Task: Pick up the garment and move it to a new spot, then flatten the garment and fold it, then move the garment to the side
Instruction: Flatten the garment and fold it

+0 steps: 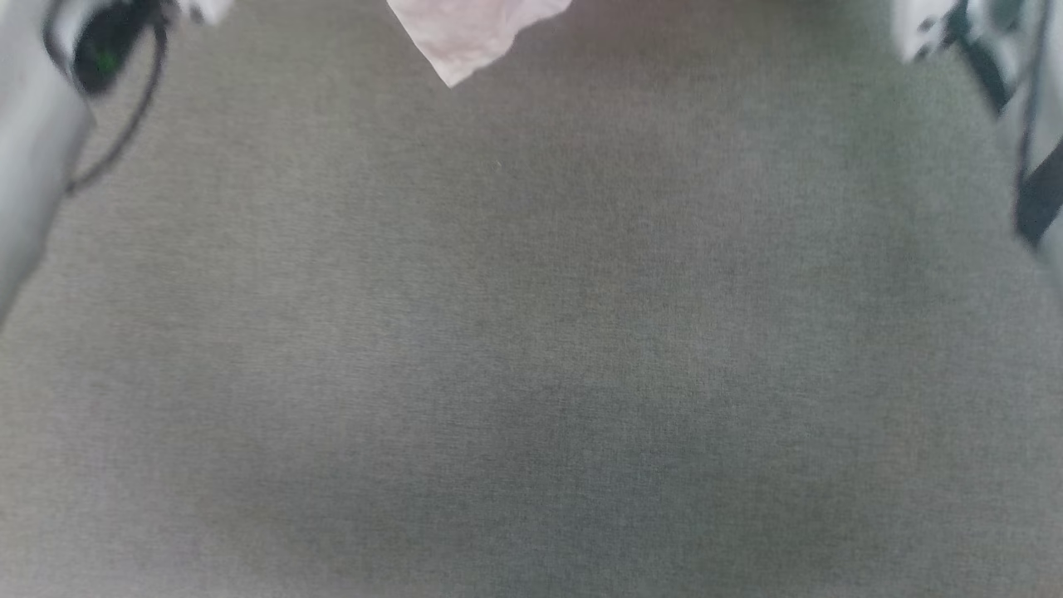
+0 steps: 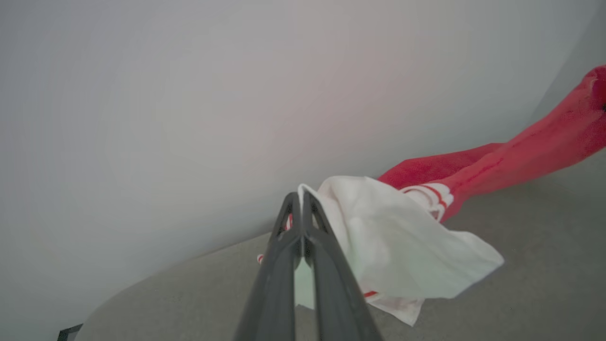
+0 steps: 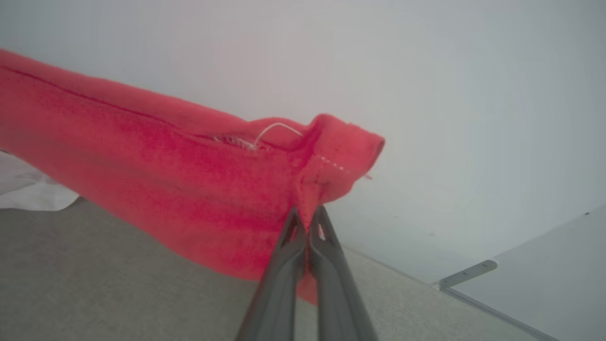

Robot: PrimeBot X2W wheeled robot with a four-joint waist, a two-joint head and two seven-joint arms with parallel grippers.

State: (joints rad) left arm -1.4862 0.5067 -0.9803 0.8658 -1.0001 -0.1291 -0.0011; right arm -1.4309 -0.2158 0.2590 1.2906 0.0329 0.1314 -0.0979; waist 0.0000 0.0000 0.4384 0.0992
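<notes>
Nearest in the head view lies a broad grey surface (image 1: pixel 531 374), bare cloth or felt. At its far edge a white corner of the garment (image 1: pixel 473 37) points toward the near side. The pale left forearm (image 1: pixel 33 124) stands at the far left and the right forearm (image 1: pixel 1038 100) at the far right, both blurred.

The left tool (image 2: pixel 301 199) is closed on a white panel of the garment (image 2: pixel 402 237) beside striped trim. A loose white flap hangs right of its fingers, and a red band runs away to the right. The right tool (image 3: pixel 307 213) is clamped on the red hem of the garment (image 3: pixel 165 180), which stretches away to the left above the surface. Whether any part touches the surface I cannot tell.

Beyond stands a plain white wall (image 2: pixel 189 118), and a white panel (image 3: pixel 544 274) lies at the far right.
</notes>
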